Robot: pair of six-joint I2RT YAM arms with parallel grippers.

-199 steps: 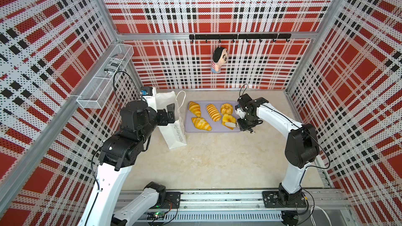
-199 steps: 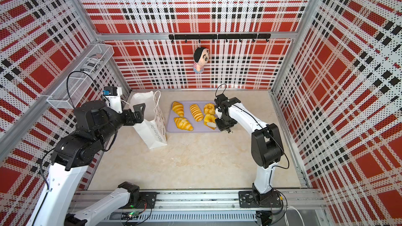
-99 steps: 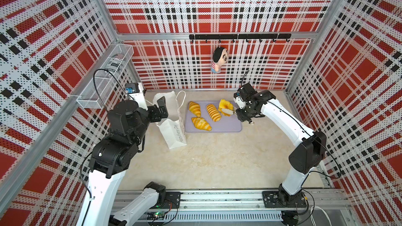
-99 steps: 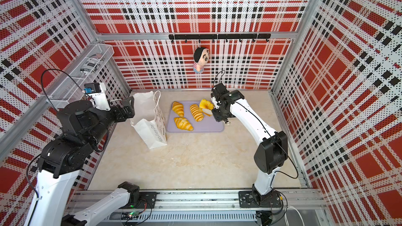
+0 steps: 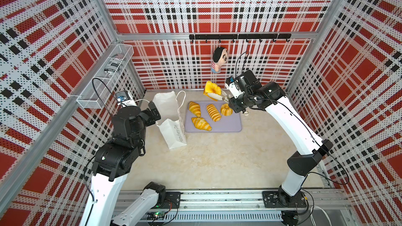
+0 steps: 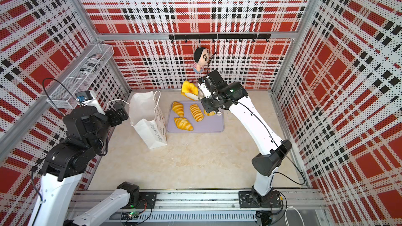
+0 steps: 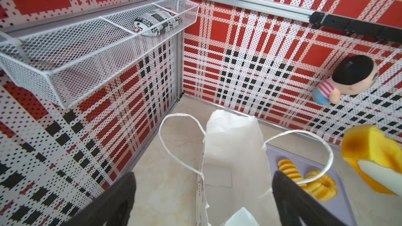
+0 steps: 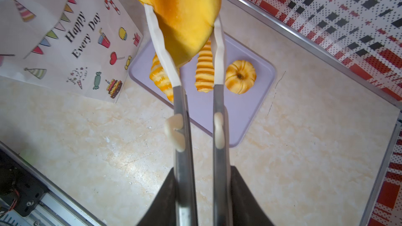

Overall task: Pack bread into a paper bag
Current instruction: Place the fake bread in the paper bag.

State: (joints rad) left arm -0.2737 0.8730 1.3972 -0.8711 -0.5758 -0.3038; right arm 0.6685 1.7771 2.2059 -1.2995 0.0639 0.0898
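Tongs clamped in your right gripper pinch the toast block clear of the tray; left wrist view alone shows left gripper spread.

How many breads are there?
5. Two croissants, a long roll and a ring bun lie on the tray; a toast block hangs in the tongs. The bag's inside shows only partly.

The bag mouth is seen open just ahead of the left claw, with two cord handles raised along its rims. Between that mouth and the tongs gripped in the right claw, free air is left above the tray. A plush is hung higher up, behind the right claw.
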